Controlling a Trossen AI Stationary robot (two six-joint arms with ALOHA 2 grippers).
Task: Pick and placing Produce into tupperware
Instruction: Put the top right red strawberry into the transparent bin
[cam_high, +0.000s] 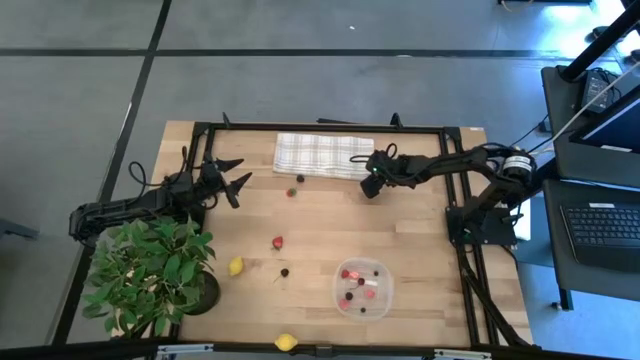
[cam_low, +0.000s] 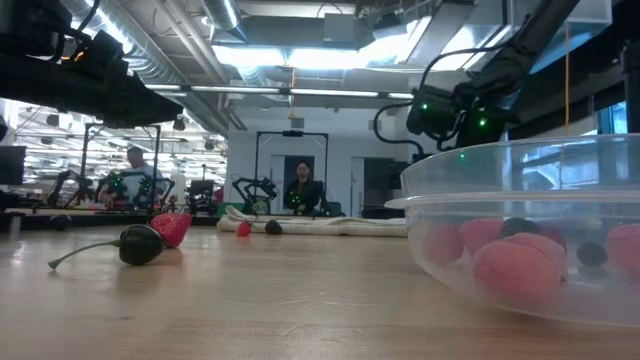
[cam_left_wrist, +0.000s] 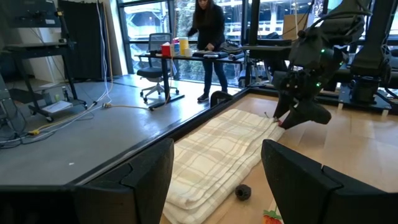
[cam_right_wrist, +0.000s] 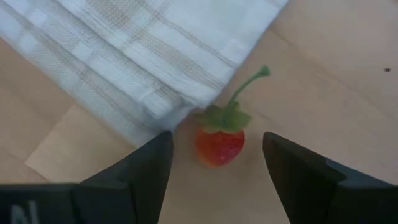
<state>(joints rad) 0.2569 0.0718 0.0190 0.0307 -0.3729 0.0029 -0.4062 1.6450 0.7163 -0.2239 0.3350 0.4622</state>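
Note:
My right gripper (cam_high: 372, 186) (cam_right_wrist: 217, 139) hangs open over the near edge of the checked cloth (cam_high: 322, 155), pointing down. A red strawberry (cam_right_wrist: 219, 147) with a green stem lies on the table between its fingers, beside the cloth's fold, untouched. The clear tupperware (cam_high: 362, 286) (cam_low: 530, 225) stands near the table's near edge with several red and dark pieces inside. Loose on the table are a strawberry (cam_high: 278, 242), a dark berry (cam_high: 285, 272), two more pieces (cam_high: 295, 186) near the cloth, and two lemons (cam_high: 236, 266) (cam_high: 286, 342). My left gripper (cam_high: 232, 180) (cam_left_wrist: 217, 155) waits open at the table's left.
A leafy potted plant (cam_high: 150, 275) fills the table's near left corner, close under the left arm. A black frame (cam_high: 320, 127) runs around the table's edges. Bare wood (cam_high: 320, 225) lies between the cloth and the tupperware. A person stands in the room beyond.

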